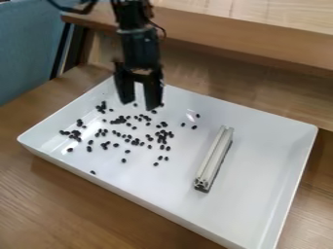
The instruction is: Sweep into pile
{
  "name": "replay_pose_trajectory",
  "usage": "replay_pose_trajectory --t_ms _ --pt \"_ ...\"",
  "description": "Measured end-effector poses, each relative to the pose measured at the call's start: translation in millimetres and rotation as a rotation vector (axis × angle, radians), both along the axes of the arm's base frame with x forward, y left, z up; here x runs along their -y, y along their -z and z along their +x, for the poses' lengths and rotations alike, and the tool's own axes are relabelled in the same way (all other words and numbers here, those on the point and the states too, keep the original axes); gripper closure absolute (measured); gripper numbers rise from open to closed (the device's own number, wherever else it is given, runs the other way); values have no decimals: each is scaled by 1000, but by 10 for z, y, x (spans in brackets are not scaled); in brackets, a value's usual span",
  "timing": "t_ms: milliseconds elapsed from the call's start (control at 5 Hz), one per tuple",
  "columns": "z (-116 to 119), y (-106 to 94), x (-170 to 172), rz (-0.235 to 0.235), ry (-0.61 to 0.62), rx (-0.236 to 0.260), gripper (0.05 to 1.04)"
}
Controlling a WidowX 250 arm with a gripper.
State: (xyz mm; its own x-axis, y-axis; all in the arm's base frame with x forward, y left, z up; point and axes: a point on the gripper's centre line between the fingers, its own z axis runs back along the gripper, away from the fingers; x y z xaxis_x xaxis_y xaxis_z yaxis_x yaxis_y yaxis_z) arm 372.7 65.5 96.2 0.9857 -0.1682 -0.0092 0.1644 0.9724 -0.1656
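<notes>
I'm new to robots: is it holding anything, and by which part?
Nothing. The hand hangs open above the tray; the pale bar lies apart from it.

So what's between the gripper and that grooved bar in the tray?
In the camera view, a few scattered black pieces lie between the gripper and the bar, on the white tray.

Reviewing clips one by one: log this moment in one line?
gripper: open, empty, over tray | black bits: scattered, not one pile | bar: in tray, ungripped
</notes>
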Motion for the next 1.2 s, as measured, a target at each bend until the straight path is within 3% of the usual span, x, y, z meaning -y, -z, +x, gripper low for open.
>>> replay_pose_trajectory --t_ms 400,800,1200 --pt "-21 63 459 -12 -52 7 82" --pt "-45 262 732 -88 -202 3 82" --pt "-10 277 1065 -95 -168 29 82"
